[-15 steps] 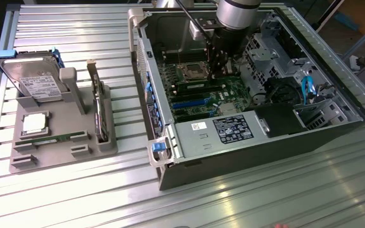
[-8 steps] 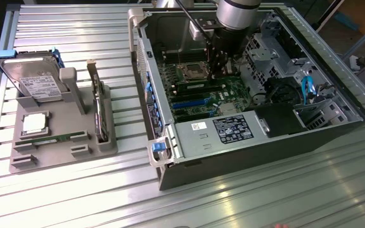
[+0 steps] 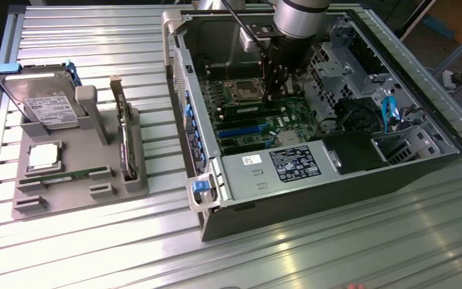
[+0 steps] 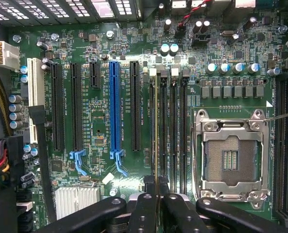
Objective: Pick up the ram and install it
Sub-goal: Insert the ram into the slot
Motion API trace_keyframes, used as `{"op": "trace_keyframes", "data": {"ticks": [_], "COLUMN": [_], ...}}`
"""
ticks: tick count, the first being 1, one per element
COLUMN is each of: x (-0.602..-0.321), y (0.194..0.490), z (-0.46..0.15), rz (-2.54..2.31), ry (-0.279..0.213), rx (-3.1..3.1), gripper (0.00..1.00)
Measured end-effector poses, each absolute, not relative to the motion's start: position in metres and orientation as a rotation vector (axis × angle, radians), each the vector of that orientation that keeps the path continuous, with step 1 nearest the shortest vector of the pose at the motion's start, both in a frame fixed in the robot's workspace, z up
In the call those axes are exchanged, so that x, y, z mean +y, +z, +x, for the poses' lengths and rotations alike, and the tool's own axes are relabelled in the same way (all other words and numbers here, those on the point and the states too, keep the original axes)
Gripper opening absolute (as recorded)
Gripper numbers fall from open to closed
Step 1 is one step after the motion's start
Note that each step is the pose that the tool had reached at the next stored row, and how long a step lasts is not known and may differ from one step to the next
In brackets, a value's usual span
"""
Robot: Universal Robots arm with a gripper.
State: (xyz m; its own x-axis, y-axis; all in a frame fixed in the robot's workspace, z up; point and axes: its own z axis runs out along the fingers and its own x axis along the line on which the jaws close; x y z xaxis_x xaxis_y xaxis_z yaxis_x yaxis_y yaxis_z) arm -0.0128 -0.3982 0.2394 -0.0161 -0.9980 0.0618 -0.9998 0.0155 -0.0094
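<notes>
My gripper [image 3: 275, 79] reaches down into the open computer case, just beside the empty processor socket [image 3: 243, 90]. In the wrist view its fingers [image 4: 144, 208] are shut on the ram [image 4: 156, 145]. The ram is seen edge-on as a thin strip that runs along the black memory slots [image 4: 173, 136] of the motherboard, next to the socket [image 4: 229, 160]. I cannot tell whether the ram touches a slot. A second ram stick [image 3: 55, 176] lies in the grey holder [image 3: 70, 201] on the table at the exterior view's left.
The holder also carries a hard drive [image 3: 46, 105], a square silver processor chip [image 3: 44, 155] and a dark expansion card [image 3: 127, 141] on edge. The case walls [image 3: 189, 114], power supply [image 3: 295, 164] and drive cage [image 3: 351, 72] hem in the motherboard.
</notes>
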Motion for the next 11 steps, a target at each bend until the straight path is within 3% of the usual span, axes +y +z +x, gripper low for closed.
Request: {"op": "trace_keyframes", "data": {"ticks": [11], "x": [-0.3982], "y": [0.2372], "z": [-0.0128], "rz": [2.177], "ry": [0.078], "rx": [-2.212], "gripper": [0.12]}}
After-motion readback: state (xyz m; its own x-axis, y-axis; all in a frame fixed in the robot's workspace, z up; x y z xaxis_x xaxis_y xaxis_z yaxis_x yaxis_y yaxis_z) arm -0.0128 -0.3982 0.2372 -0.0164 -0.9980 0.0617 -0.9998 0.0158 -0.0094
